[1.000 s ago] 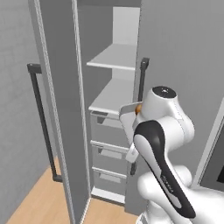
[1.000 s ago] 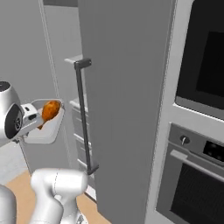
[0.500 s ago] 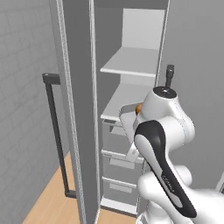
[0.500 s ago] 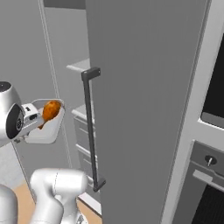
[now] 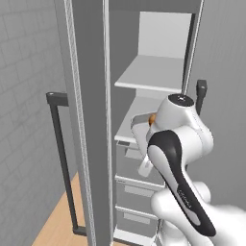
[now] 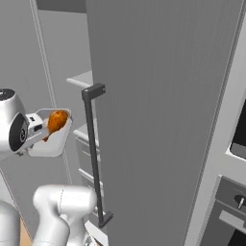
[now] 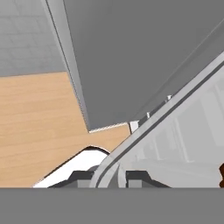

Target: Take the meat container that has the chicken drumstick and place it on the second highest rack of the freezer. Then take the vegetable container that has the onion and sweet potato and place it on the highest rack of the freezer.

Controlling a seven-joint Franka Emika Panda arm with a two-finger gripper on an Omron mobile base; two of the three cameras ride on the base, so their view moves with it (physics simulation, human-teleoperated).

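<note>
Fingers (image 7: 113, 177) pinch the rim of the meat container (image 6: 49, 140), held in the air in front of the open freezer (image 5: 158, 72) with the chicken drumstick (image 6: 56, 120) inside. The container hangs level with the second shelf (image 5: 139, 113) (its front edge close ahead). Open room lies between the left door (image 5: 89, 120) and right door (image 6: 158, 105); drawers (image 5: 129, 166) sit below.

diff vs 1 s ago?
The base has driven: both base views shifted, so the open grey freezer and its door handle now sit closer and further right. The gripper stays shut on the white meat container with the chicken drumstick, same pose.
</note>
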